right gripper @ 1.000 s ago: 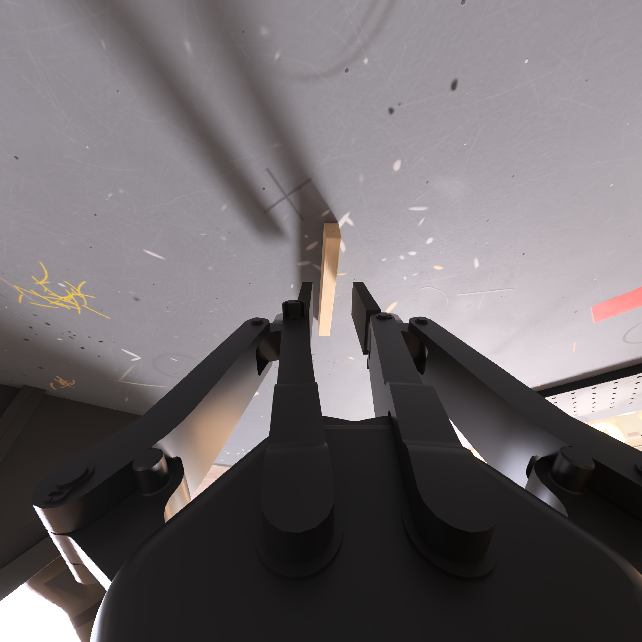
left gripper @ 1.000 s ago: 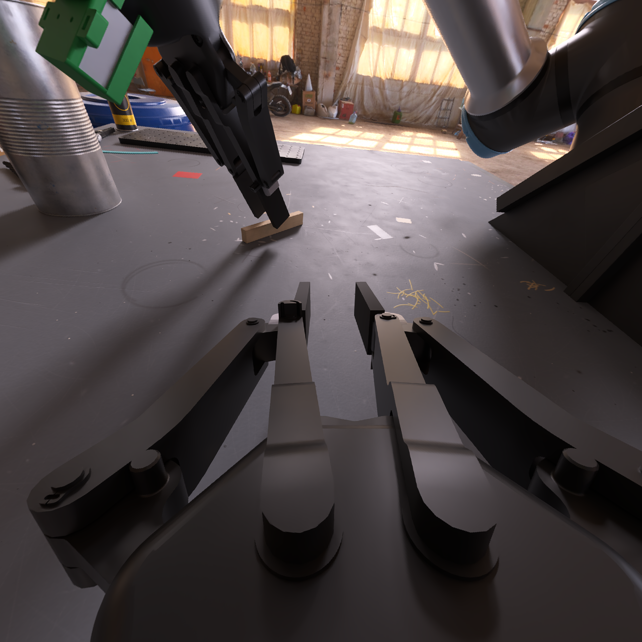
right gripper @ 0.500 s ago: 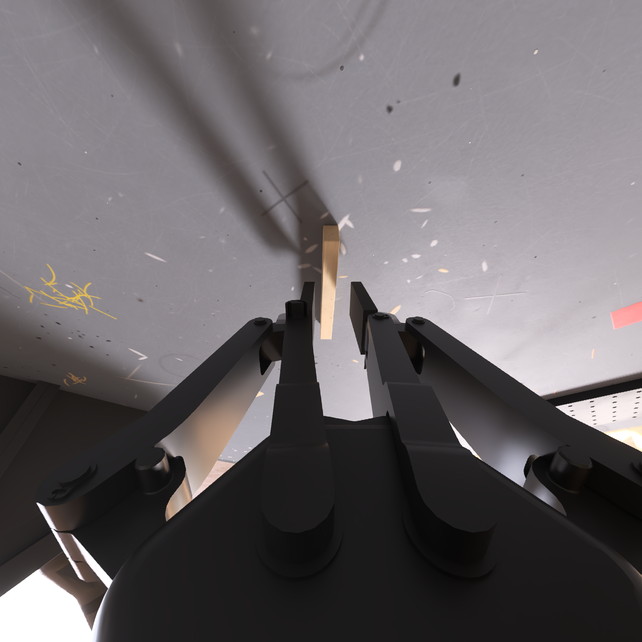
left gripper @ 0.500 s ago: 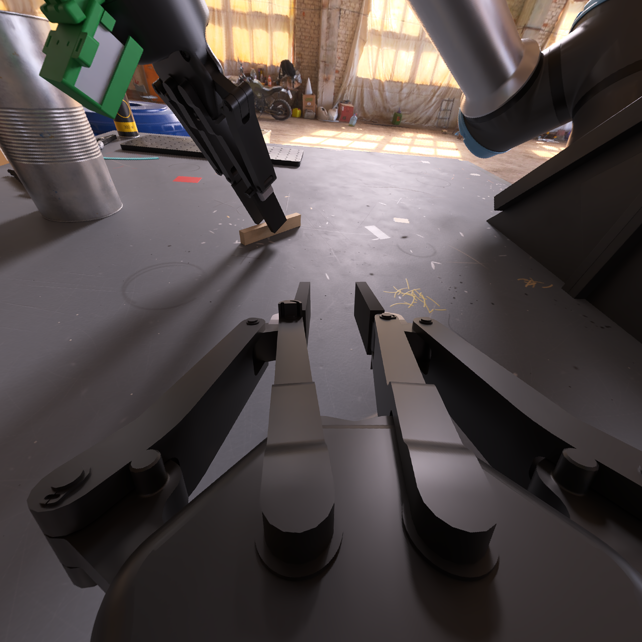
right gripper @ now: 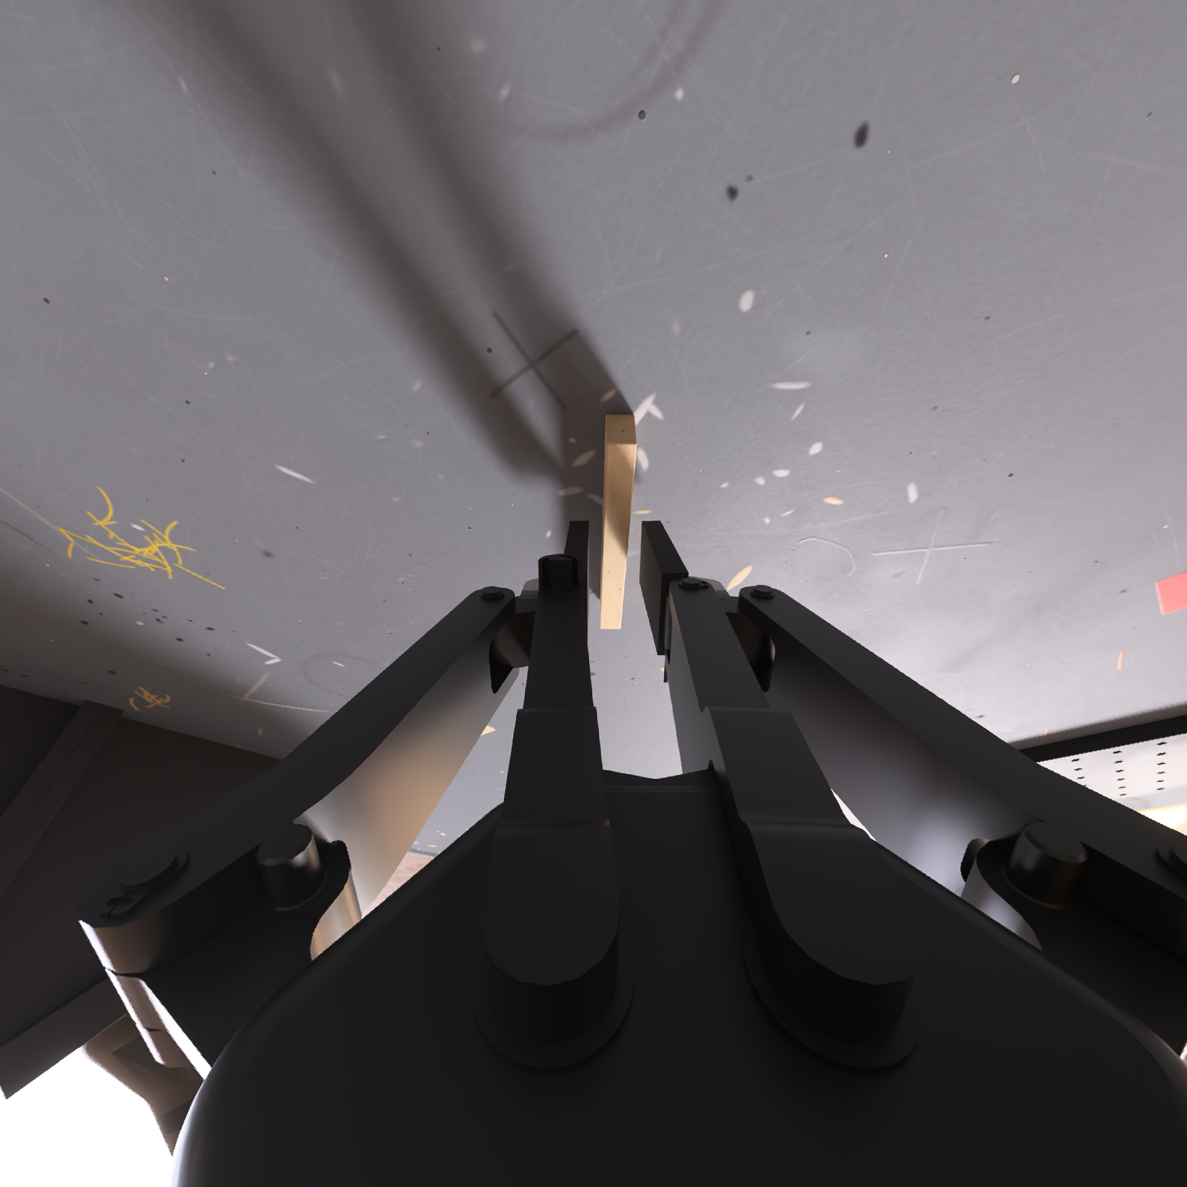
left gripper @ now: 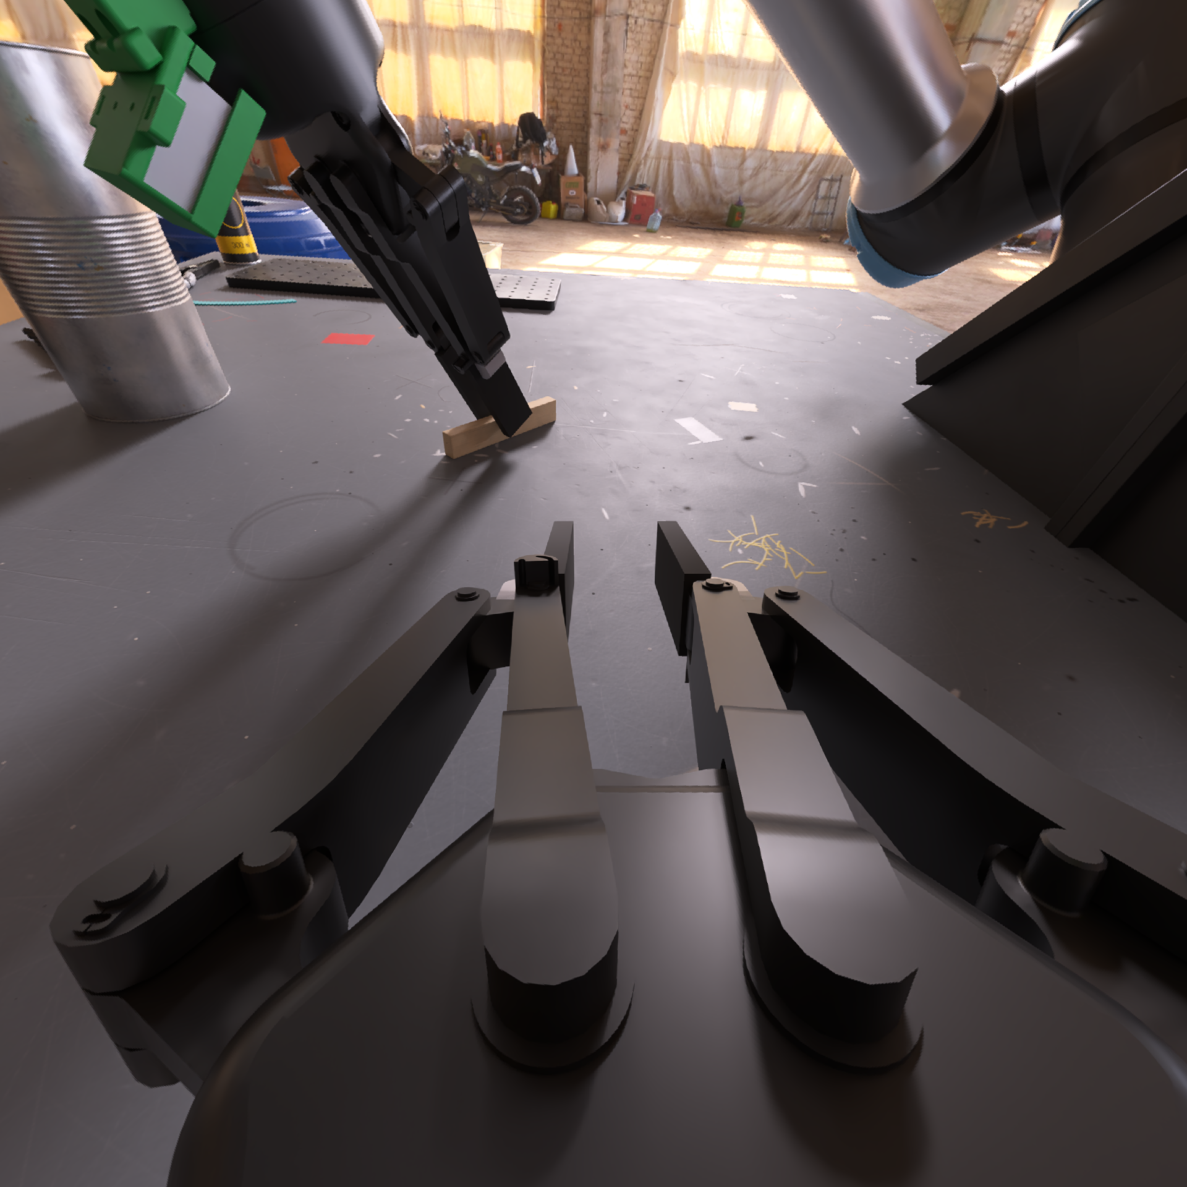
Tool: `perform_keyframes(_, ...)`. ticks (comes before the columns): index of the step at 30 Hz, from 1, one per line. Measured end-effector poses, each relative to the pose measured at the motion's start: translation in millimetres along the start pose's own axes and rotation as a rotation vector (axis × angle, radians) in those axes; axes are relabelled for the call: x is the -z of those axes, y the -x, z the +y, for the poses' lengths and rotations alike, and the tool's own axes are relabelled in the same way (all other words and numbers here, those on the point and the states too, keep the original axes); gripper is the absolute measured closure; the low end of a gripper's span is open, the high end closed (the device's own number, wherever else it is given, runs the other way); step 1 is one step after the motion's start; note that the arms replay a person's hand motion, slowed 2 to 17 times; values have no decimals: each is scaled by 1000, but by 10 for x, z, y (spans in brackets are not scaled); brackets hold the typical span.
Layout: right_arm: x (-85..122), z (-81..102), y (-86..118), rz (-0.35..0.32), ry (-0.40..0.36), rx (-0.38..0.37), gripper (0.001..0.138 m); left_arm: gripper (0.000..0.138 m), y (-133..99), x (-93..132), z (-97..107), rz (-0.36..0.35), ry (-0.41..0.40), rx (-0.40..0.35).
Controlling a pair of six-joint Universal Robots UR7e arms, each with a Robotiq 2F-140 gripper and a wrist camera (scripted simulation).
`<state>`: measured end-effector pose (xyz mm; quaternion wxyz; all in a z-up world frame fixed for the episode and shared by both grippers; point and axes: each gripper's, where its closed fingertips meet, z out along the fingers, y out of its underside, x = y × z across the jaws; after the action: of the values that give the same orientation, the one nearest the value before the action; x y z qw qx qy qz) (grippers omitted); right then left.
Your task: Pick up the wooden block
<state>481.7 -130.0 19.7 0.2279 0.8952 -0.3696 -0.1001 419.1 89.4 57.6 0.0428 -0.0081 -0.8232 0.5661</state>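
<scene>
The wooden block [left gripper: 469, 440] is a small pale bar lying flat on the dark grey table [left gripper: 321, 642], ahead and to the left in the left wrist view. My right gripper [left gripper: 507, 417] comes down on it from the upper left, its fingertips at the block's middle. In the right wrist view the block [right gripper: 618, 475] runs lengthwise between the two fingers of my right gripper [right gripper: 615, 533], with a thin gap showing on each side. My left gripper [left gripper: 613, 546] is open and empty, low over the table and well short of the block.
A silver metal cylinder [left gripper: 109, 308] stands at the far left. A black perforated plate [left gripper: 527, 289] lies behind the block. A dark slanted base [left gripper: 1060, 385] rises at the right, with the right arm [left gripper: 899, 128] above it. Yellow scribbles [left gripper: 758, 552] mark the table.
My right gripper's jaws have narrowed around the block, and its fingertips have come a little lower. The block has stayed on the table. My left gripper has barely moved.
</scene>
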Motion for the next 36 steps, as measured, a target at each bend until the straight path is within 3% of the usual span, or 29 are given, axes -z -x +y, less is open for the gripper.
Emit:
perform_keyframes(8,-18,7,28,-12,-1,3,127,104,46,-8,-7,-22,1,3)
perform_keyframes(26,-51,13,3,-25,-35,2,129,104,308,28,-12,-114,7,61)
perform_keyframes(36,-48,86,-242,49,-56,-40,129,104,604,136,9,-213,17,96)
